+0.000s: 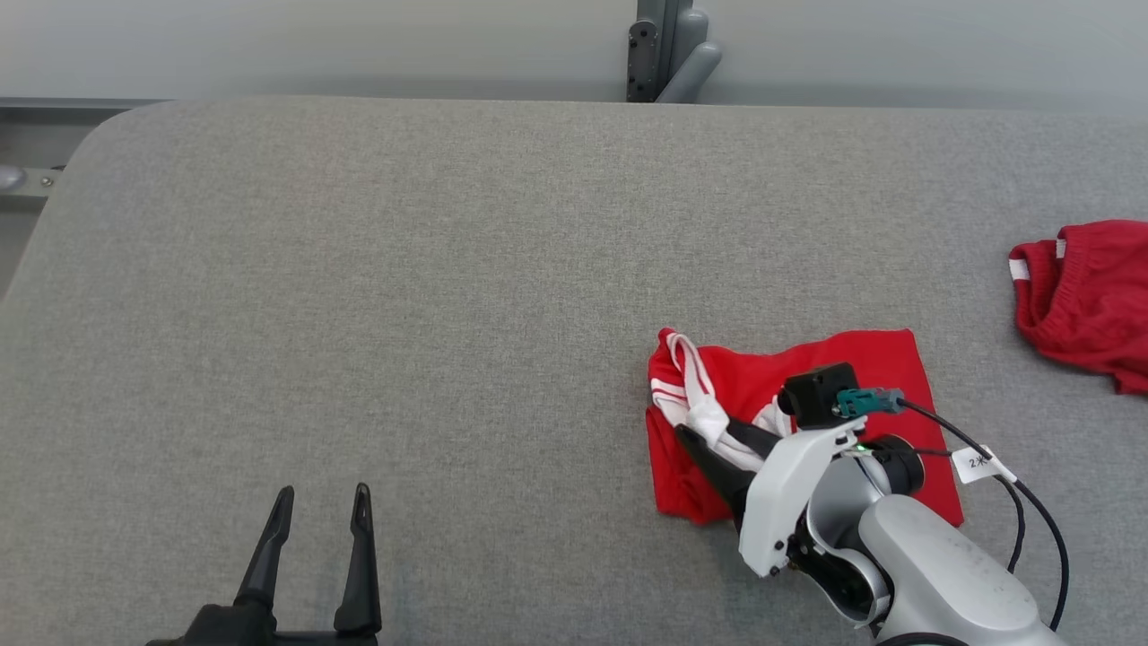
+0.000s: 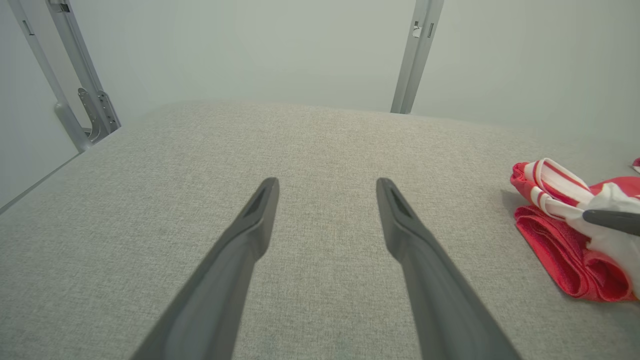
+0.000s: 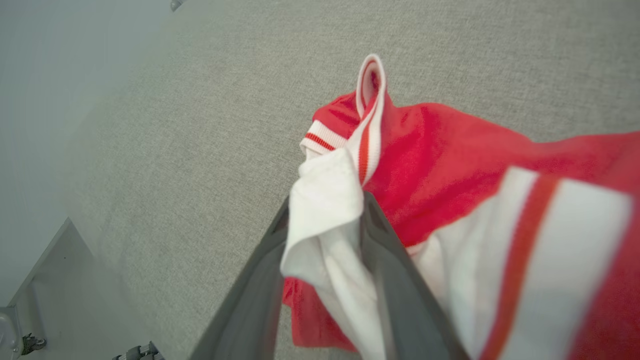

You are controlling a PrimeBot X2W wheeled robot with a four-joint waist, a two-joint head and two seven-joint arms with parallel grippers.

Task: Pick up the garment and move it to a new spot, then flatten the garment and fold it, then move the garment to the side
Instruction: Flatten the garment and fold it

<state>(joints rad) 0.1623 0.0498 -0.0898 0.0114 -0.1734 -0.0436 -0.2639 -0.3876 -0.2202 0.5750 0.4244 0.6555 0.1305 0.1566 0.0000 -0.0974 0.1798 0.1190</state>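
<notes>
The garment (image 1: 861,359), red with white striped trim, lies folded in a rough rectangle on the grey table (image 1: 448,269), right of centre. My right gripper (image 1: 704,427) is at its left edge. Its jaws stand parted with a bunch of the white trim loose between them. Close up in the right wrist view, that white cloth fills the gap of the right gripper (image 3: 327,207) above the red garment (image 3: 440,145). My left gripper (image 1: 323,490) is open and empty near the front edge, well left of the garment (image 2: 550,240). The left gripper (image 2: 327,181) points over bare table.
A second red piece of clothing (image 1: 1085,296) lies crumpled at the table's right edge. A grey metal post (image 1: 664,54) stands behind the far edge. My right wrist's black cable (image 1: 1031,502) loops over the table beside the garment.
</notes>
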